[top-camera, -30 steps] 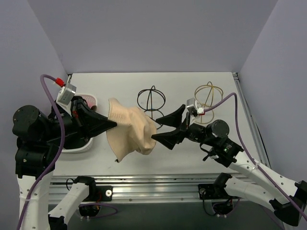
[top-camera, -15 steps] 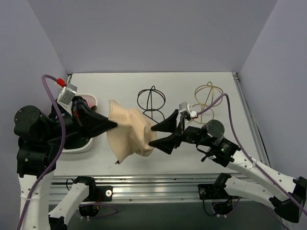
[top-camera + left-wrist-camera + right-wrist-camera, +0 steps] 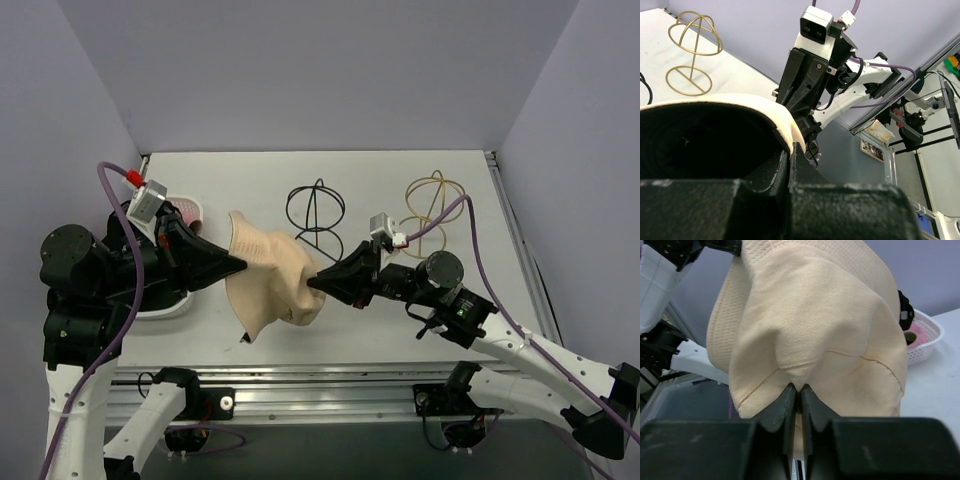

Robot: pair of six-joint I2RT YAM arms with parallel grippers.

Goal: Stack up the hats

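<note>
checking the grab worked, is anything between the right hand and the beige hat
Nothing visible. The right hand is shut on a fold of the beige hat, and the left hand pinches its other side.

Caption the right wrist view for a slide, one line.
Right gripper shut on a fold of the beige bucket hat, with the white basket on the table behind at right.

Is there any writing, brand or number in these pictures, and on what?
None can be read.
The beige hat has a small script-like mark inside, too small to read; the black wire frame, gold wire frame and white basket show no print.
A small panel in the room beyond, left wrist view: too blurred to read.
</note>
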